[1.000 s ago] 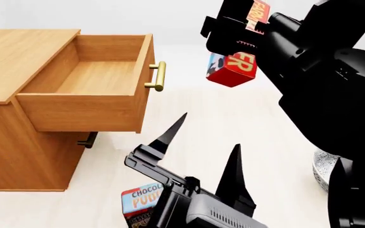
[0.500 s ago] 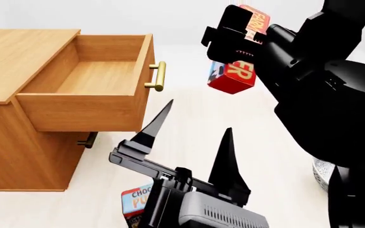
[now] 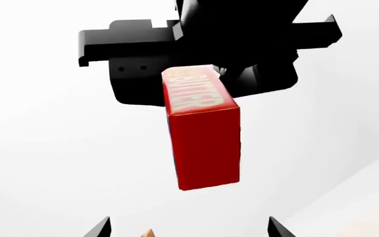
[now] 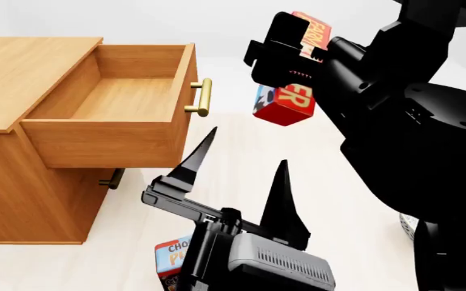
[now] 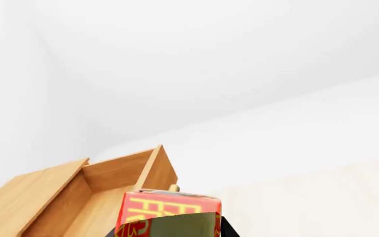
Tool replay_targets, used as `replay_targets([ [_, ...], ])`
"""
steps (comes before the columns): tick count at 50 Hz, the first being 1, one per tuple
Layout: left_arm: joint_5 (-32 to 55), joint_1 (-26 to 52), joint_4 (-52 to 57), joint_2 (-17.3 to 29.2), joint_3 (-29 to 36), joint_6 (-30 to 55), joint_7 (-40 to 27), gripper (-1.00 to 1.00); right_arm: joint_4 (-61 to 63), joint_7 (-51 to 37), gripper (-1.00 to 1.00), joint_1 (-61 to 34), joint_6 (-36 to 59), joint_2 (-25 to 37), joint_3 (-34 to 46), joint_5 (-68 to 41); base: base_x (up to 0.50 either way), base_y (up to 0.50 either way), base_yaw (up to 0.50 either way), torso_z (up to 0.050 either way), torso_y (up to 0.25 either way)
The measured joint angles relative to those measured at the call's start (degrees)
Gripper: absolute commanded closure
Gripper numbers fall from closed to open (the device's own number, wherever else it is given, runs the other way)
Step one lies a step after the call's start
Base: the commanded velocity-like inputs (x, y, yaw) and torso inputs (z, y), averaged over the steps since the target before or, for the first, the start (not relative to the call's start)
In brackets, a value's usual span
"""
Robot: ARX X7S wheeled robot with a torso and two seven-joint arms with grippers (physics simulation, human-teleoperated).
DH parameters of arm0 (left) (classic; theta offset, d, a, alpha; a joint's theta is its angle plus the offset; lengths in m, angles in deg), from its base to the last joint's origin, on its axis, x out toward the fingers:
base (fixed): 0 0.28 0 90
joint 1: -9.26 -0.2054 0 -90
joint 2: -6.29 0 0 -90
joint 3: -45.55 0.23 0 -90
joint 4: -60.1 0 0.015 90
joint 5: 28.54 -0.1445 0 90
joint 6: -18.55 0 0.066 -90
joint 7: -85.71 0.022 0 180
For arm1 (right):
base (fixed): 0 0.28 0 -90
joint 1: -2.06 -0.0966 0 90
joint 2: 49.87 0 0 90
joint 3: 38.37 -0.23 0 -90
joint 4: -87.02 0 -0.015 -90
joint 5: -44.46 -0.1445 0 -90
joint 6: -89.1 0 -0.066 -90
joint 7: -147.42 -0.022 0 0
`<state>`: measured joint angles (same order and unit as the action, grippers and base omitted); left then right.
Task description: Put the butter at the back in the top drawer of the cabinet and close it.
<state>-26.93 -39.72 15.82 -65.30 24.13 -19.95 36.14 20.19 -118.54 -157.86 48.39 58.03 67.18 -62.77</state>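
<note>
Butter (image 4: 286, 104): small rectangular carton, glossy red-orange, with white block lettering on its faces and a blue patch at one corner. Edges crisp, panels flat and smooth. In the left wrist view the butter (image 3: 203, 133) shows a long plain red face and a narrow lettered end; in the right wrist view the butter (image 5: 170, 217) shows yellow print on red, close under the lens. Position: raised in the air, clamped in the right hand (image 4: 286, 60), to the right of the drawer front and above the pale floor, not over the drawer cavity.

Right hand: matt black, blocky, angular; closed on the upper part of the carton, which hangs tilted below it.

Left hand (image 4: 237, 163): matt black, two long tapering pointed fingers spread wide apart, holding nothing, low in front of the cabinet.

Top drawer (image 4: 107, 109): honey-brown wood with fine straight grain, pulled fully out, interior bare; one brass bar handle (image 4: 203, 97), cylindrical and polished, on its front.

Cabinet (image 4: 22, 182): boxy, same honey-brown wood, flat smooth top; a darker handle of a lower drawer shows beneath the open one.

Chocolate pudding box (image 4: 172, 257): blue and brown carton, lying on the floor, largely hidden behind the left arm.

Floor (image 4: 330, 182): pale, faintly wood-grained.
</note>
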Motion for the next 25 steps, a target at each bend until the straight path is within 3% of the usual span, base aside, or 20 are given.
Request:
replay_targets([
  [25, 0.54, 0.62, -3.32, -1.85, -1.92, -1.5, -0.19, -1.0, 2.12, -1.15, 1.0, 2.51, -3.14, -0.31, 1.97, -1.6, 0.0, 0.0, 0.0, 0.0, 0.001],
])
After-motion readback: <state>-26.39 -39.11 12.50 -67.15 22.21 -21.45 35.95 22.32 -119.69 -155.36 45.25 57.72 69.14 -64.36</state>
